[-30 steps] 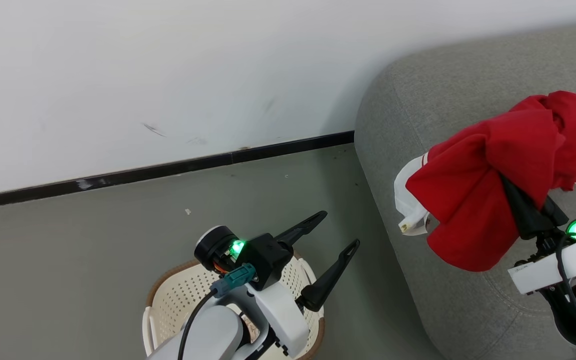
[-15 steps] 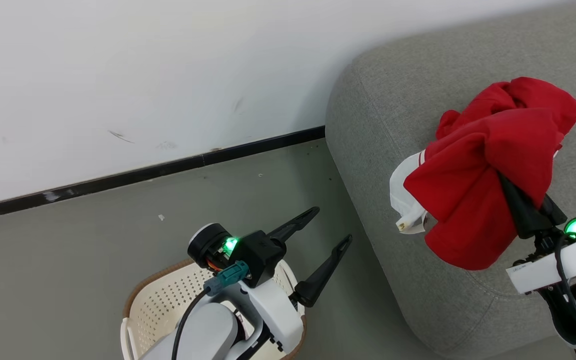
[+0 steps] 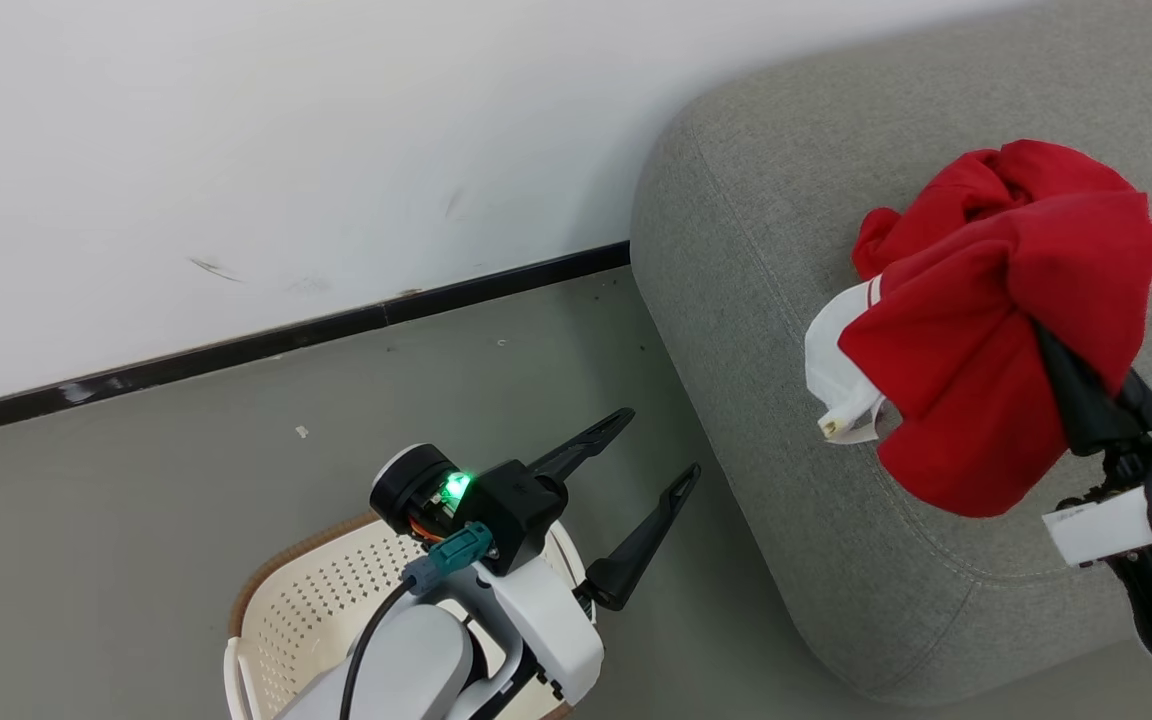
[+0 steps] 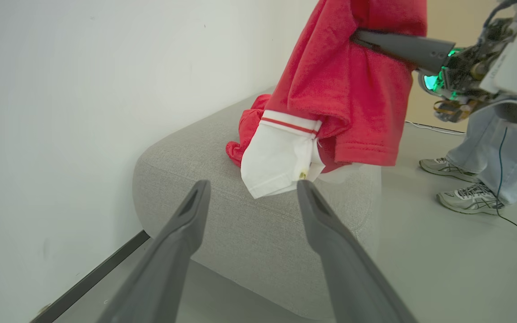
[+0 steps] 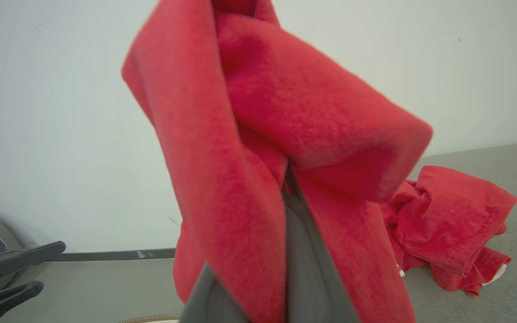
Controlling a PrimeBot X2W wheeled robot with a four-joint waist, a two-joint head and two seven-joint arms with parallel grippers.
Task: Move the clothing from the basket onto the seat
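Note:
A bright red garment (image 3: 976,360) with a white collar panel (image 3: 836,370) hangs above the grey sofa (image 3: 756,280), draped over my right gripper (image 3: 1056,370), which is shut on it. In the right wrist view the fabric (image 5: 258,134) covers the dark fingers (image 5: 303,269). A second red garment (image 5: 451,224) lies crumpled on the sofa cushion (image 5: 510,179), also visible in the left wrist view (image 4: 247,130). My left gripper (image 3: 658,443) is open and holds nothing, above the cream perforated basket (image 3: 306,620), whose inside is mostly hidden by my arm.
A white wall with a black skirting strip (image 3: 286,340) runs behind the grey floor (image 3: 136,520). A person's feet in grey trainers (image 4: 465,184) stand beyond the sofa. A thin cable (image 4: 429,128) lies on the floor there.
The head camera has turned, so the sofa and basket sit further left in the picture. My right gripper has carried the red garment further in over the sofa. The left gripper stays open.

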